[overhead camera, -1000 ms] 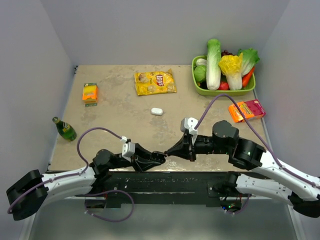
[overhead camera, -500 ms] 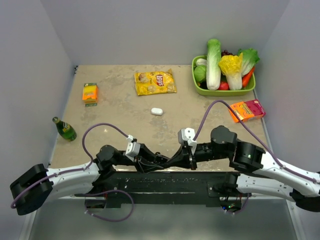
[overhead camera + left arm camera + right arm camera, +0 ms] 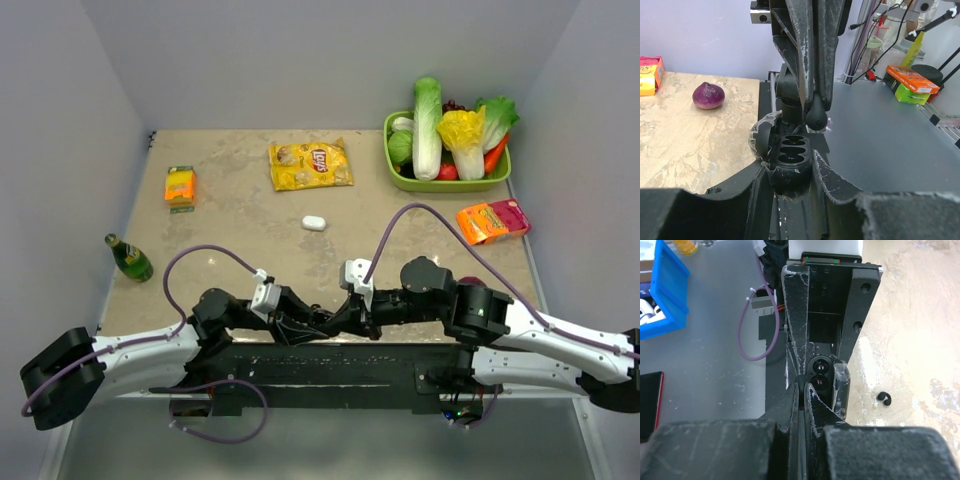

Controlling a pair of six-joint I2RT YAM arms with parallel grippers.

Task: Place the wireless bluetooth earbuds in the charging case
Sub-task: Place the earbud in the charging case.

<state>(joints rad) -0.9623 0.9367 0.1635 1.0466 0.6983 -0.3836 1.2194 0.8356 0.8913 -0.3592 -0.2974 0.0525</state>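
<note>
My left gripper (image 3: 790, 175) is shut on a small black charging case (image 3: 790, 156), held upright with its lid (image 3: 761, 138) swung open to the left and its empty wells facing up. My right gripper (image 3: 806, 384) is shut on a dark earbud (image 3: 816, 114) and holds it just above the case's far right rim. In the right wrist view the case (image 3: 821, 375) sits right behind the shut fingertips. The two grippers meet at the table's near edge (image 3: 332, 320). A small white pill-shaped case (image 3: 314, 223) lies on the table's middle. No whitish buds show.
A yellow chips bag (image 3: 311, 165), an orange box (image 3: 180, 186), a green bottle (image 3: 130, 258), a green vegetable basket (image 3: 398, 178) and an orange-pink packet (image 3: 492, 220) lie around the table. A purple onion (image 3: 708, 95) sits near the right arm. A tiny black curl (image 3: 884, 398) lies close by.
The right arm has moved left and nearer, bringing its fingertips up to the left gripper. The left gripper shifted a little to the right, then stayed.
</note>
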